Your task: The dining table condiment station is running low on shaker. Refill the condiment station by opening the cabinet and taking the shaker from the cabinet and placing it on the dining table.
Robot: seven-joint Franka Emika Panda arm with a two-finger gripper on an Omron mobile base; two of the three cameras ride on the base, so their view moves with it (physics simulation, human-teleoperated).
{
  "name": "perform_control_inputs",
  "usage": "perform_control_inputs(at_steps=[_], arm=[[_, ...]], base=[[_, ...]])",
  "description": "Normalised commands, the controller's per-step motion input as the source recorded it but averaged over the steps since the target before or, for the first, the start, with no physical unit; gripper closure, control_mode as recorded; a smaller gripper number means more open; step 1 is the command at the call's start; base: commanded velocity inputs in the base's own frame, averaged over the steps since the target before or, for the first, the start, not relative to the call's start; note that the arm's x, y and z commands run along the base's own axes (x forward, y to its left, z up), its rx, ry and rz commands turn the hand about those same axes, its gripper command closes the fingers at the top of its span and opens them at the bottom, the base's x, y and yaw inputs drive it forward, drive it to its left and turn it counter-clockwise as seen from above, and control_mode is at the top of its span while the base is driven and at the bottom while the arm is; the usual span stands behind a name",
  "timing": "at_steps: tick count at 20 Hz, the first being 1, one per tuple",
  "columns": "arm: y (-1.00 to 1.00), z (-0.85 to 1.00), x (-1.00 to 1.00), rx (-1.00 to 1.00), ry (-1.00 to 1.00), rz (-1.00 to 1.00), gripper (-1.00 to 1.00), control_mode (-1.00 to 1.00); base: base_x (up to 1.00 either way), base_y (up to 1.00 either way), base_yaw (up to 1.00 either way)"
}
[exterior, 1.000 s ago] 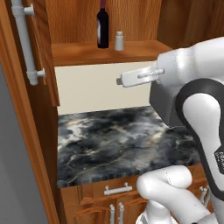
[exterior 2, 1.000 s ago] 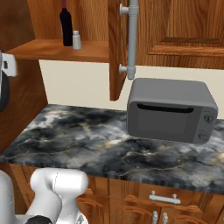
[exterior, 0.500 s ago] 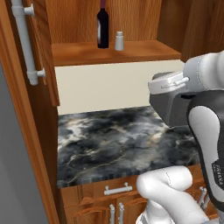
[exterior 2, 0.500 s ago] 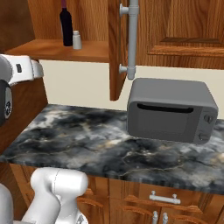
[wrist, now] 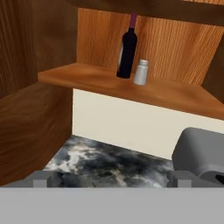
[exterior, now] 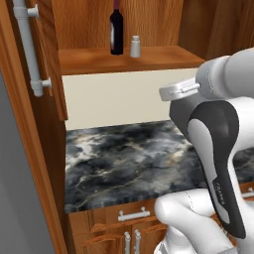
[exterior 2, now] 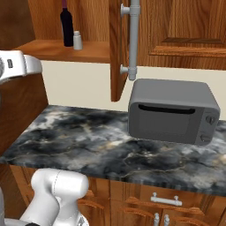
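Hand view: the arm has swung toward the open cabinet (wrist: 52, 74), the shaker (wrist: 141, 72) beside the wine bottle (wrist: 127, 48) now ahead, end effector (wrist: 112, 178) apparently spread, ungrasping.

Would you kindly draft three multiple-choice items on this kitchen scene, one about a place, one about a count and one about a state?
1. Where does the shaker stand?
A. On the counter by the microwave
B. On the cabinet shelf beside the wine bottle
C. Inside the microwave

2. How many things stand on the cabinet shelf?
A. Two
B. Four
C. None

3. What state is the cabinet in?
A. Both doors shut
B. Doors removed
C. Open, shelf exposed

Answers:
1. B, since the shaker stands close beside the wine bottle on the wooden shelf, above the stone counter.
2. A, since the bottle and the shaker are all that stands there.
3. C, since the doors with grey bar handles are swung out at both sides and the shelf is in plain sight; the microwave sits on the counter.
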Motion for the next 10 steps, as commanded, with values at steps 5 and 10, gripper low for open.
perform_control_inputs(at_steps=[5,10], arm=[[-0.11,0.0,0.21,0.01,-0.07,-0.09,-1.0,-1.0],[-0.1,0.0,0.36,0.01,-0.16,-0.15,-1.0,-1.0]], base=[[0.0,0.0,0.0],[0.0,0.0,0.0]])
